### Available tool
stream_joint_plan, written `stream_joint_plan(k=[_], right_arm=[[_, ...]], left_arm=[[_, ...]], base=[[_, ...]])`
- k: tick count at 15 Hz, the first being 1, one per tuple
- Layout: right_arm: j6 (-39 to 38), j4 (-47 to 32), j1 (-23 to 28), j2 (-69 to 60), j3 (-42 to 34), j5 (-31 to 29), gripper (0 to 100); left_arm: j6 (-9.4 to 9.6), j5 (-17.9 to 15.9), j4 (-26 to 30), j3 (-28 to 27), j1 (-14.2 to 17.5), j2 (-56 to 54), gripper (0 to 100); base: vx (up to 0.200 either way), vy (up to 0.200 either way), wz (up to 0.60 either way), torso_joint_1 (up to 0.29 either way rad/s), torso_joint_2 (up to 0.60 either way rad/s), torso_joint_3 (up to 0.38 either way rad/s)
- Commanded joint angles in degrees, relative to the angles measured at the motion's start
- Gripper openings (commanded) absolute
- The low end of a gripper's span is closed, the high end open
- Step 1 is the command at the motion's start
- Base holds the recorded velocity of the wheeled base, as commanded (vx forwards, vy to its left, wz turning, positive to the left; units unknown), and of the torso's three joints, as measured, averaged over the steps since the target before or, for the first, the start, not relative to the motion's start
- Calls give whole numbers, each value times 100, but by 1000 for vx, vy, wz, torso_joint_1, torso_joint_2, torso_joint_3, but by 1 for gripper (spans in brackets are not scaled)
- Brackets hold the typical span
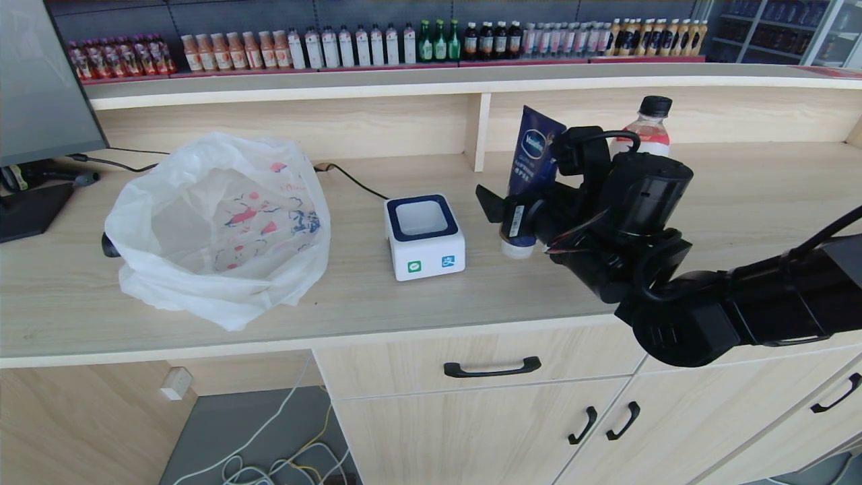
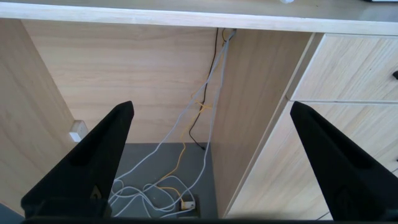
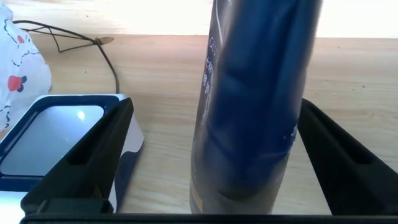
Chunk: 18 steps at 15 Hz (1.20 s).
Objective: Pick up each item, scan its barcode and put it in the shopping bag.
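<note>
- The right hand point(image 3: 214, 165), right of centre in the head view, is spread wide, its 2 fingers flanking the blue tube point(image 1: 537, 145) (a gap shows on each side).
- The tube stands cap-down on the bench point(image 1: 404, 303), with a bottle point(image 1: 648, 128) just behind.
- The scanner point(image 1: 424, 236) sits at centre and the shopping bag point(image 1: 215, 229) gapes at left.
- The left hand point(image 2: 211, 165) is wide open, facing cables point(image 2: 180, 162).

blue tube point(image 1: 535, 149): white lettering, not read out | scanner point(image 1: 424, 237): green badge, blue badge on front
</note>
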<state>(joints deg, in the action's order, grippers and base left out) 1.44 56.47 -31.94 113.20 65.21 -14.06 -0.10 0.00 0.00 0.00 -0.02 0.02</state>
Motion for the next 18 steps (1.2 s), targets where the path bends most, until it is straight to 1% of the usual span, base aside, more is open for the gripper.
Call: stream_joint_plan(k=[1,11,12,18], right_arm=[[6,-4,-5,-26,-8,-1,100],[6,49,39,141,1,-27,100],[6,49,39,141,-8,-27,0],[-21,57,39,114,-43,-36,0]], left_arm=[[1,0,0,0,2,-2,100],[1,0,0,0,2,-2,100],[1,0,0,0,2,-2,100],[1,0,0,0,-6,-2,100]], base=[[0,0,0,0,0,0],[0,0,0,0,0,0],[0,0,0,0,0,0],[0,0,0,0,0,0]])
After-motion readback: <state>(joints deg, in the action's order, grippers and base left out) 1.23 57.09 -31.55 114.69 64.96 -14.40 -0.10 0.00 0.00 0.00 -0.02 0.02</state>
